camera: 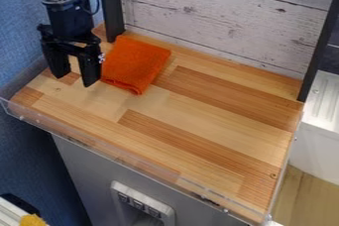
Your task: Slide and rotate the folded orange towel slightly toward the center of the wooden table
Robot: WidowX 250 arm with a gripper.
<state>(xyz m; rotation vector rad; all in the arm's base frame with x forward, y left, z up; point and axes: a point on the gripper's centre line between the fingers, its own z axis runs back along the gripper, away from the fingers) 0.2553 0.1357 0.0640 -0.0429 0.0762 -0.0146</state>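
My gripper [74, 80] at upper left of wooden worktop [192, 116] — fingers spread, grasping nothing, tips pointing down. Orange cloth [136, 64] just beside it, toward back edge, lying folded on wood. I see whitewashed plank panel [212, 19] standing behind worktop, dark upright posts [111, 7] at its two sides. Clear plastic lip [119, 153] runs along front edge — grey cabinet [89, 170] below, white power strip [142, 205] on its front. Yellow thing [31, 220] at lower left corner, cut off by view's edge.
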